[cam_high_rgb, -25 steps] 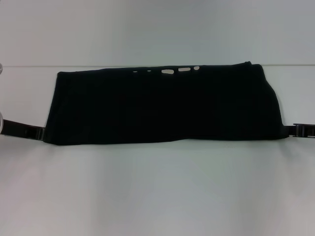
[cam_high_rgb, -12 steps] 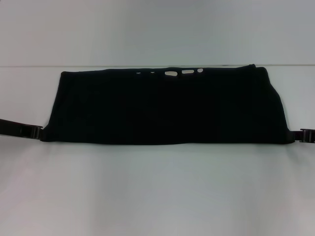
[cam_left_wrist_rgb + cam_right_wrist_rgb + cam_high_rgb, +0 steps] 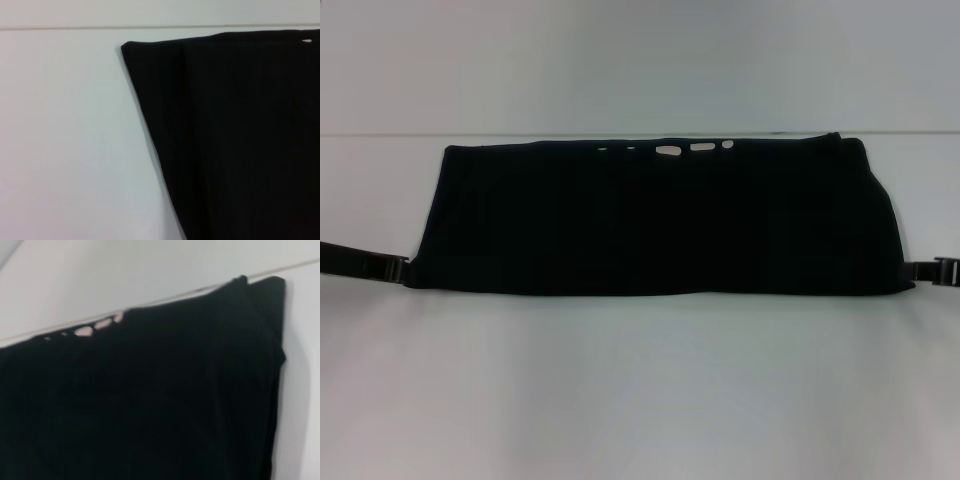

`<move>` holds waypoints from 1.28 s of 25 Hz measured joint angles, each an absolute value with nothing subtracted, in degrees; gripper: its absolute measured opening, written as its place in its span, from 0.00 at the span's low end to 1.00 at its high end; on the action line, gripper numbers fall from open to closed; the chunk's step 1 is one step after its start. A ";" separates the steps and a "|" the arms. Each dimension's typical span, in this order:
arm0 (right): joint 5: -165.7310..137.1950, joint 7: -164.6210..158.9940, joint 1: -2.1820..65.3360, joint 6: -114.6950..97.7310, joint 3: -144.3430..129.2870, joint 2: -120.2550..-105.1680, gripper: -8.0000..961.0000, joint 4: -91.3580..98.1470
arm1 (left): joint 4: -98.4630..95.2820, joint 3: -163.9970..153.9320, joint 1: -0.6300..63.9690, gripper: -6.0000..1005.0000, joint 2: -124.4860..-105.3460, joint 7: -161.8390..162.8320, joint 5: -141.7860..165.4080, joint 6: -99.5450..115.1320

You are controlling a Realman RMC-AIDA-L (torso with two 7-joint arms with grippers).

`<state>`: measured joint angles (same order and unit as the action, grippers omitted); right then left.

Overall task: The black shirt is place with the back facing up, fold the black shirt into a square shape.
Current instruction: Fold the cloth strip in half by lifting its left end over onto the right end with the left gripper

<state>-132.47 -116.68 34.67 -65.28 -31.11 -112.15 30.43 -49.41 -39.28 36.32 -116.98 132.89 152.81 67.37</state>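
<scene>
Spanning both grippers' fingers: black shirt (image 3: 655,220)

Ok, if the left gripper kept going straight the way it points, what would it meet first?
Most likely the shirt. In the head view the left gripper points inward at the shirt's near left corner, touching or nearly so. Whether its tips already hold the cloth cannot be seen.

1. The black shirt (image 3: 150,400) filled most of the right wrist view, lying on a white table (image 3: 100,280).
2. Small pale gaps (image 3: 95,327) showed along its far edge.
</scene>
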 joint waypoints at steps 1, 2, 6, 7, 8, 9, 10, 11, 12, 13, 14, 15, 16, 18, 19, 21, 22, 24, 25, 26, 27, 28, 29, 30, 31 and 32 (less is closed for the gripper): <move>-132.46 -116.63 34.57 -65.97 -30.54 -112.17 0.02 31.01 | -49.46 -39.24 36.33 0.08 -116.98 132.96 152.80 67.39; -132.46 -116.61 34.35 -67.16 -29.88 -112.32 0.05 31.99 | -49.62 -39.00 36.36 0.08 -116.95 133.17 152.75 67.43; -132.13 -116.56 33.48 -71.99 -27.38 -112.76 0.14 35.77 | -51.00 -37.17 36.32 0.09 -116.94 133.47 152.41 68.02; -131.74 -116.39 33.32 -73.38 -26.86 -112.74 0.17 36.40 | -51.50 -36.74 36.26 0.09 -116.98 133.52 152.28 68.35; -131.08 -116.00 33.19 -74.88 -26.42 -112.62 0.19 36.82 | -52.07 -36.44 36.16 0.09 -117.06 133.54 152.15 68.74; -130.40 -115.53 33.07 -76.06 -26.06 -112.47 0.22 37.10 | -52.77 -36.29 36.03 0.09 -117.14 133.58 152.00 69.14; -129.49 -114.70 33.00 -77.35 -25.69 -112.37 0.24 37.18 | -53.51 -36.23 35.82 0.12 -117.22 133.77 151.91 69.66; -128.64 -113.70 32.95 -78.53 -25.42 -112.29 0.29 37.21 | -54.29 -36.20 35.58 0.14 -117.25 134.09 151.90 70.08; -127.75 -112.74 32.94 -79.56 -25.26 -112.22 0.35 37.22 | -55.16 -36.22 35.35 0.17 -117.28 134.50 151.89 70.84; -127.26 -111.82 32.94 -80.23 -25.22 -112.20 0.40 37.22 | -56.31 -36.20 35.09 0.19 -117.27 135.07 151.84 71.93; -126.96 -110.98 32.99 -80.61 -25.21 -112.19 0.45 37.22 | -57.41 -36.19 34.85 0.21 -117.23 135.62 151.65 73.86; -126.77 -110.22 33.09 -80.85 -25.29 -112.19 0.51 37.22 | -58.26 -36.15 34.73 0.24 -117.12 135.98 151.48 75.84; -126.70 -109.45 33.29 -80.94 -25.45 -112.23 0.55 37.13 | -59.08 -36.14 34.64 0.26 -116.98 136.46 151.27 78.78; -126.78 -108.25 33.64 -81.01 -25.83 -112.46 0.63 36.94 | -59.58 -36.12 35.53 0.31 -116.16 139.00 151.26 86.83; -126.89 -107.68 33.79 -81.03 -26.05 -112.60 0.67 36.86 | -59.58 -36.12 35.53 0.35 -116.16 139.00 151.26 86.83; -126.97 -106.86 33.98 -80.98 -26.46 -112.71 0.73 36.84 | -59.11 -36.12 36.54 0.43 -115.51 141.68 151.33 91.24; -126.98 -106.65 34.06 -80.87 -26.73 -112.72 0.75 36.83 | -58.76 -36.12 36.87 0.47 -115.34 142.85 151.36 92.35; -127.00 -106.46 34.27 -80.53 -27.26 -112.73 0.78 36.78 | -57.07 -36.28 37.99 0.55 -114.86 146.21 151.48 94.29; -127.00 -106.44 34.37 -80.39 -27.41 -112.74 0.80 36.77 | -54.57 -36.32 39.01 0.59 -114.32 148.78 151.45 94.66; -127.00 -106.33 34.52 -80.28 -27.48 -112.74 0.82 36.77 | -54.57 -36.32 39.01 0.63 -114.32 148.78 151.45 94.66; -127.00 -106.06 34.63 -80.25 -27.52 -112.75 0.82 36.77 | -52.77 -36.28 39.69 0.67 -114.01 150.04 151.30 94.57; -126.99 -105.70 34.73 -80.22 -27.54 -112.76 0.82 36.76 | -51.31 -36.22 40.16 0.70 -113.85 150.87 151.16 94.30; -126.93 -105.07 34.89 -80.04 -27.54 -112.78 0.82 36.66 | -49.43 -36.18 40.70 0.74 -113.72 151.77 151.00 93.63; -126.90 -104.62 35.05 -79.84 -27.54 -112.81 0.82 36.59 | -48.44 -36.09 40.99 0.77 -113.73 152.24 150.98 92.98; -126.90 -104.13 35.26 -79.63 -27.56 -112.86 0.82 36.52 | -47.45 -35.97 41.26 0.79 -113.78 152.73 150.98 92.34; -126.91 -103.62 35.44 -79.41 -27.65 -112.92 0.82 36.48 | -46.49 -35.69 41.60 0.81 -113.90 153.39 150.95 91.36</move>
<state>-126.91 -103.62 35.44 -79.41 -27.65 -112.92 36.48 -46.49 -35.69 41.60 -113.90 153.39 150.95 91.36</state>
